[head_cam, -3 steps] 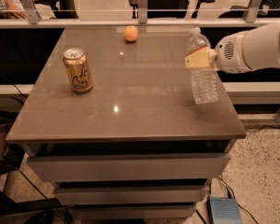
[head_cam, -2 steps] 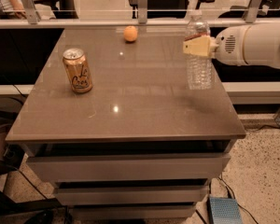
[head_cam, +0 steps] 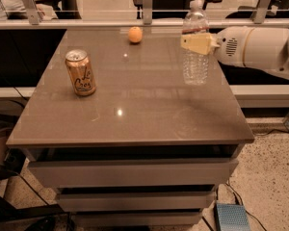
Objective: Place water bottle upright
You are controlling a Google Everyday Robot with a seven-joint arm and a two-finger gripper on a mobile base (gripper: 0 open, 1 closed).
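Note:
The water bottle (head_cam: pixel 195 57) is a clear ribbed plastic bottle with a white cap. It stands upright at the right side of the grey tabletop (head_cam: pixel 135 105), its base at or just above the surface. My gripper (head_cam: pixel 196 43) comes in from the right on a white arm and is shut on the bottle's upper body, its cream finger (head_cam: pixel 198 43) lying across the bottle below the label band.
A gold soda can (head_cam: pixel 80 72) stands upright on the left of the tabletop. An orange (head_cam: pixel 135 34) lies near the far edge. A railing with glass runs behind the table. Drawers are below, and a blue box (head_cam: pixel 229 217) sits on the floor at right.
The bottle, held in my gripper, has gone from tilted to upright and moved a little left and toward the far side of the table. The can and orange have not moved.

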